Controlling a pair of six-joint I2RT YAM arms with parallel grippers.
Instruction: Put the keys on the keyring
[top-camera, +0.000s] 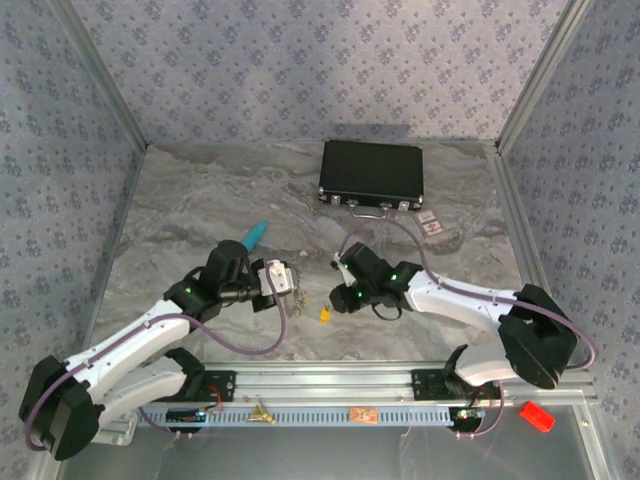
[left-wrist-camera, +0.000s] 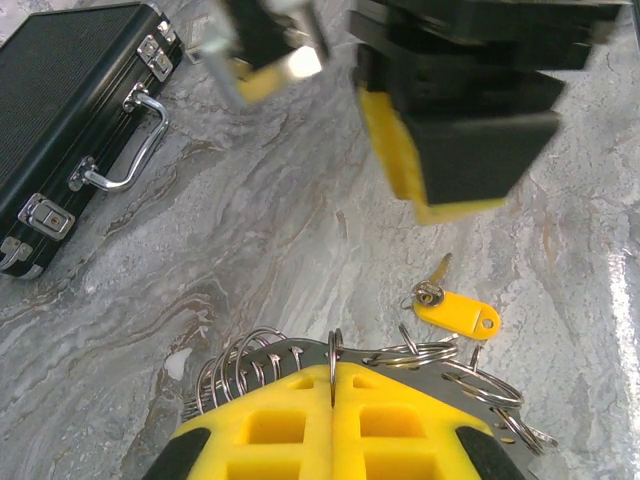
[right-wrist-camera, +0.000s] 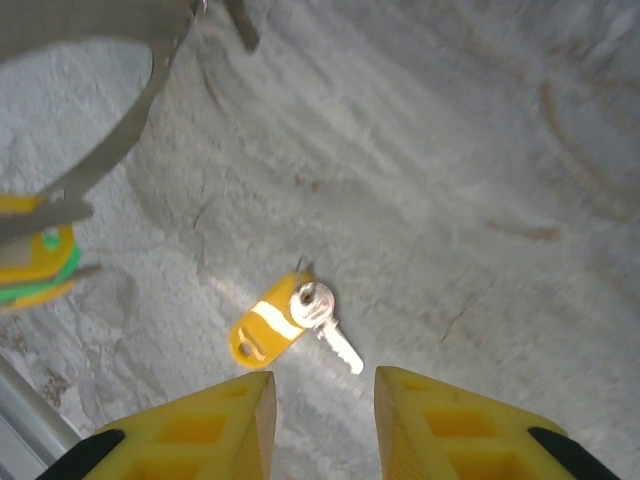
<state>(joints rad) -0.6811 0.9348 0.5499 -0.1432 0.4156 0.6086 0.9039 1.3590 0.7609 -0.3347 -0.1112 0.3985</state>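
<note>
The left gripper (left-wrist-camera: 334, 385) is closed tight on the keyring (left-wrist-camera: 285, 350), a metal piece with many small rings, and holds it over the table (left-wrist-camera: 300, 220). The right gripper (right-wrist-camera: 325, 390) stands partly open, with nothing between its jaws. Just ahead of it a key (right-wrist-camera: 314, 305) with a yellow tag (right-wrist-camera: 262, 333) lies flat on the table, near both grippers.

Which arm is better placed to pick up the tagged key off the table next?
Right. The right gripper hangs open just above the key, lying loose on the table. The left gripper is shut on the keyring, so it is occupied.
</note>
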